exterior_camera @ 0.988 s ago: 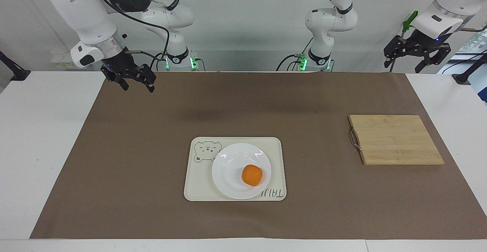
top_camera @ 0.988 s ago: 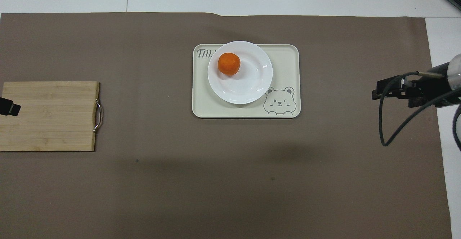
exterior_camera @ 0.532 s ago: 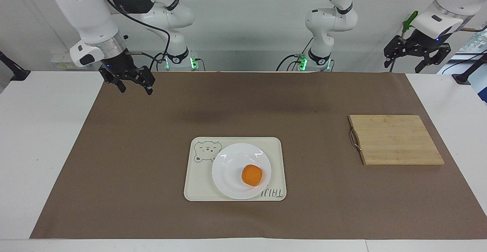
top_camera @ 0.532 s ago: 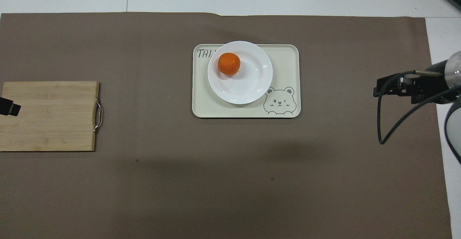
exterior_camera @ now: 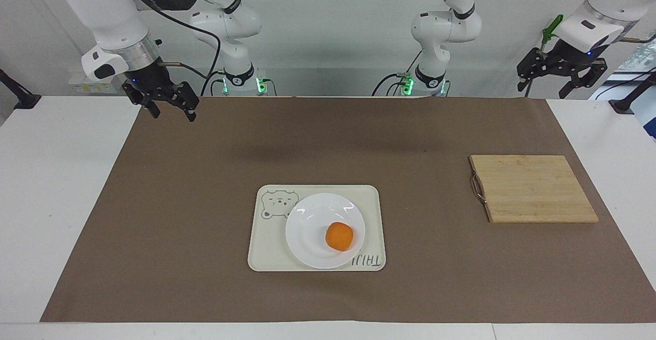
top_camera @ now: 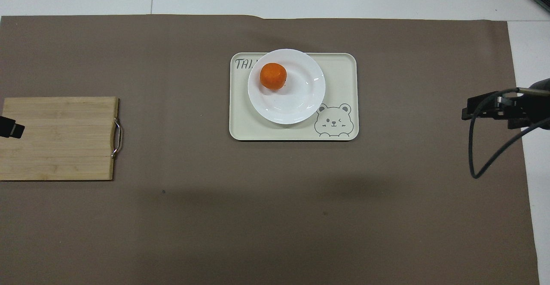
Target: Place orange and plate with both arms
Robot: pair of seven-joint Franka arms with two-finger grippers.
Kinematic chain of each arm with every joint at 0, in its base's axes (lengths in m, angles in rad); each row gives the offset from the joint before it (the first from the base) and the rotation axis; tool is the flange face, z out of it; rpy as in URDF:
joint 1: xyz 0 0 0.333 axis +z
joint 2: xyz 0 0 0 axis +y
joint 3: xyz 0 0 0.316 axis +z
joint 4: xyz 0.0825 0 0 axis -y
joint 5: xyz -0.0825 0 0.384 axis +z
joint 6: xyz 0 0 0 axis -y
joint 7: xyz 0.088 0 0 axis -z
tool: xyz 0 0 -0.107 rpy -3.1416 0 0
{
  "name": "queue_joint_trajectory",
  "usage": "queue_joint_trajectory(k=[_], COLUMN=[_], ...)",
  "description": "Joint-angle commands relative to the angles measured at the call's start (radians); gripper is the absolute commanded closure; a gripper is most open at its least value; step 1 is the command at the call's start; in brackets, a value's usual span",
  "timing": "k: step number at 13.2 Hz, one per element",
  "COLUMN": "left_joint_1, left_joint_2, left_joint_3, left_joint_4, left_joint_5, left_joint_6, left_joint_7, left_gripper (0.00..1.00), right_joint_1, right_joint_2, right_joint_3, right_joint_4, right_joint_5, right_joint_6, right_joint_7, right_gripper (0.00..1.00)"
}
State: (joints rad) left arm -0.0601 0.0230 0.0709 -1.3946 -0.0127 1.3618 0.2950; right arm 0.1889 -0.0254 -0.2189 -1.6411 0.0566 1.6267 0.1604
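Observation:
The orange point(exterior_camera: 339, 236) lies on the white plate point(exterior_camera: 306, 230), off its centre. The plate stands on a cream tray point(exterior_camera: 265, 250) with a bear drawing, mid-table. In the overhead view the orange point(top_camera: 273, 76) is on the part of the plate point(top_camera: 300, 104) farther from the robots. My right gripper point(exterior_camera: 173, 114) is open and empty, up in the air over the mat's edge at the right arm's end; it also shows in the overhead view point(top_camera: 472, 112). My left gripper point(exterior_camera: 543, 91) is open and empty, raised at the left arm's end; only its tip point(top_camera: 10, 127) shows from overhead.
A bamboo cutting board point(exterior_camera: 533, 188) with a metal handle lies toward the left arm's end, also seen from overhead point(top_camera: 60, 139). A brown mat point(exterior_camera: 205, 201) covers most of the white table. A cable hangs from the right wrist point(top_camera: 477, 164).
My right gripper has drawn away from the tray toward the right arm's end of the table. The left arm, orange and plate have not moved.

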Motion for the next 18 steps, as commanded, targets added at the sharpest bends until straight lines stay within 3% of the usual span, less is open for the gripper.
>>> queue_joint_trajectory(k=[1, 6, 8, 18], left_joint_1=[0.008, 0.008, 0.006, 0.008], left_joint_2=[-0.024, -0.024, -0.024, -0.024], left_joint_3=[-0.008, -0.008, -0.010, -0.010], left_joint_4=[-0.026, -0.026, -0.026, -0.026], left_joint_5=[0.017, 0.017, 0.017, 0.017], left_joint_6=[-0.001, -0.001, -0.001, -0.001], left_joint_7=[-0.010, -0.010, -0.010, -0.010], left_gripper=[0.00, 0.00, 0.00, 0.00], right_joint_1=[-0.009, -0.011, -0.058, -0.094], right_joint_2=[-0.028, -0.109, -0.116, -0.119], right_joint_3=[0.010, 0.016, 0.027, 0.053], right_joint_4=[0.004, -0.014, -0.017, -0.011], right_joint_5=[-0.018, -0.054, -0.051, -0.052], right_joint_6=[-0.036, -0.077, -0.079, -0.091], right_joint_7=[-0.019, -0.018, -0.031, -0.090], right_gripper=[0.00, 0.00, 0.00, 0.00])
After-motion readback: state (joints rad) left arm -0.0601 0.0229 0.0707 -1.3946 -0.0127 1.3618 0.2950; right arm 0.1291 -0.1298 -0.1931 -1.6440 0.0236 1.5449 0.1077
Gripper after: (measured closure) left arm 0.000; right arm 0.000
